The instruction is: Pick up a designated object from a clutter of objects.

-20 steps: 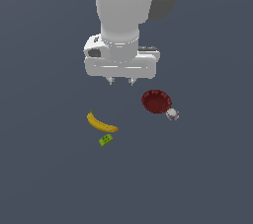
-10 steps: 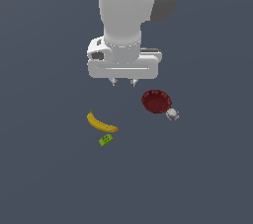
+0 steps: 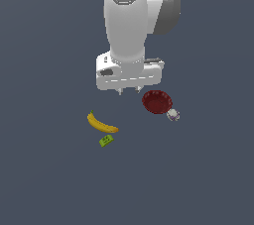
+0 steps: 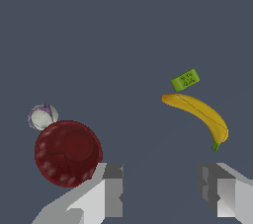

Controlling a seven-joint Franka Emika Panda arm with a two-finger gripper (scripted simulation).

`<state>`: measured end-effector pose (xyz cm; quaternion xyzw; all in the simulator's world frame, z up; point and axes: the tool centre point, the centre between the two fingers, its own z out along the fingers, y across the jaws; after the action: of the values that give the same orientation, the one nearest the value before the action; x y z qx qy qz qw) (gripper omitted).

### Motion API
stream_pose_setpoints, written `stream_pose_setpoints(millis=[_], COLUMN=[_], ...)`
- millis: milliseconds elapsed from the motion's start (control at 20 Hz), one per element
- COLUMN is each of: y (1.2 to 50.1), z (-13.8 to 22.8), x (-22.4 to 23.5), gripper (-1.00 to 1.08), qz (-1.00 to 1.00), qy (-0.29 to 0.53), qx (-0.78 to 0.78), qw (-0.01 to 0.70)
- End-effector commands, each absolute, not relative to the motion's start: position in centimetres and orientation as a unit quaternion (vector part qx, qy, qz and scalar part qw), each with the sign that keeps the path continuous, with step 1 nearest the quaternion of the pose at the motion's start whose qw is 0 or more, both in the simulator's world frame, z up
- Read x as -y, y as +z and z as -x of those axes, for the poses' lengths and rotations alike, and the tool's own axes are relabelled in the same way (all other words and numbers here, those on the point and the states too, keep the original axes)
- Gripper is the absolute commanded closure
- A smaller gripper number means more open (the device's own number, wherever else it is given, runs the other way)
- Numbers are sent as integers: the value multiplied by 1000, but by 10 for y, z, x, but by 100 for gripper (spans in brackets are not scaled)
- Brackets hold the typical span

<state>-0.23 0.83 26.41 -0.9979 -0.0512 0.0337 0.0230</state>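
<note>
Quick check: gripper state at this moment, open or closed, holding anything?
Gripper: open and empty, its fingers apart with nothing between them; the dark red bowl lies on the surface beside one finger.

From my end the arm (image 3: 130,18) hangs straight down, white casing stacked vertically with the wrist block flat and level at the base. The gripper (image 3: 128,91) points down at the surface, hovering above it and touching nothing. Taking the dark red bowl (image 3: 157,102) as my landmark: in the exterior view the fingertips sit just beside it on the exterior view's left, a bit higher in frame. In the wrist view the jaws stand wide apart with nothing between the fingers (image 4: 112,191), one finger close to the bowl's rim.
</note>
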Motion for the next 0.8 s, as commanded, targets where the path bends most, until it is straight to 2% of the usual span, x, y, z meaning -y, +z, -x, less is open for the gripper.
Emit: stream_pose_setpoints(millis=[0,750], y=[250,154], z=[4,23], x=[-15,-60], gripper=[-20,-20], qz=[996,962], qy=[41,77], qx=[76,240], qw=[32,107])
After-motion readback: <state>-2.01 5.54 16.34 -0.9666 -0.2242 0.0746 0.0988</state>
